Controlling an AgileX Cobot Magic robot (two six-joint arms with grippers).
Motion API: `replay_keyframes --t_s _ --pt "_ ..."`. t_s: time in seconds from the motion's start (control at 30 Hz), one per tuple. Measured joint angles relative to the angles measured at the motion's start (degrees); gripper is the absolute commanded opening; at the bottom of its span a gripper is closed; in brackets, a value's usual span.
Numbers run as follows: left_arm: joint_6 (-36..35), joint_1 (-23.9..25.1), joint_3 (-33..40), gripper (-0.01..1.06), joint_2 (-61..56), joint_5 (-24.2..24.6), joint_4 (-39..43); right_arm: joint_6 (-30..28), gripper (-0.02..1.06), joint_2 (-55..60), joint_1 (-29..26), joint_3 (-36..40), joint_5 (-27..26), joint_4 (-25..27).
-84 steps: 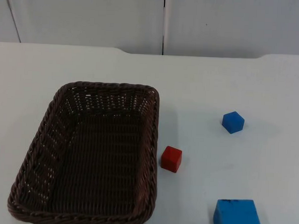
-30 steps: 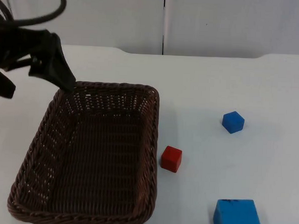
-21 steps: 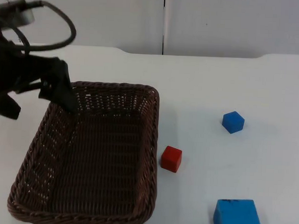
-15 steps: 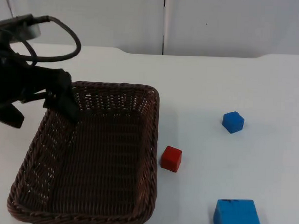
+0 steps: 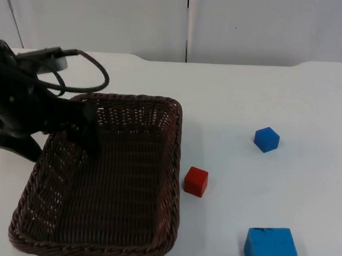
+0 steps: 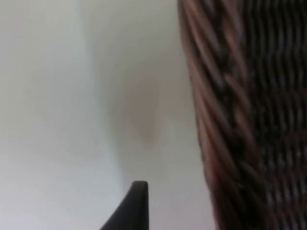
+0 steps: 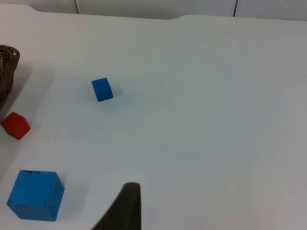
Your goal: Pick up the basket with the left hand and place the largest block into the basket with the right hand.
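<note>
A dark brown wicker basket (image 5: 176, 162) lies on the left half of the white table. My left gripper (image 5: 53, 141) is open and straddles the basket's left wall, one finger (image 5: 89, 137) inside and the other outside on the table side. The left wrist view has the woven rim (image 6: 225, 120) close beside a black fingertip (image 6: 133, 206). The largest block, bright blue (image 5: 272, 248), rests at the front right; the right wrist view has it too (image 7: 36, 195). My right gripper (image 7: 125, 206) waits off to the right above bare table, far from that block.
A small red block (image 5: 196, 181) sits just right of the basket, also in the right wrist view (image 7: 16, 125). A small blue block (image 5: 266, 139) lies farther right and back (image 7: 101, 89). The grey partition wall (image 5: 187, 24) closes the table's far edge.
The left arm came in from the upper left and moved forward and right along the basket's left wall, one finger going inside. Basket and blocks have not moved.
</note>
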Motion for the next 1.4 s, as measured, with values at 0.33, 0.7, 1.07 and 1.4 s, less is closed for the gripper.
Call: replay_keyframes --t_s 0.33,0.7,1.07,1.4 --pt "2.8 0.0 -0.2 0.84 3.7 -0.1 -0.1 0.0 1.05 0.0 0.0 0.0 0.0 0.0" --pt "2.9 0.0 -0.2 0.13 3.7 -0.5 -0.9 0.0 1.05 0.0 0.0 0.0 0.0 0.0" --pt "-0.6 0.0 -0.4 0.00 3.3 1.3 -1.9 0.0 1.05 0.0 0.0 0.0 0.0 0.0" --pt "-3.2 0.0 -0.3 0.00 -9.7 5.7 -2.0 0.0 1.05 0.0 0.0 0.0 0.0 0.0"
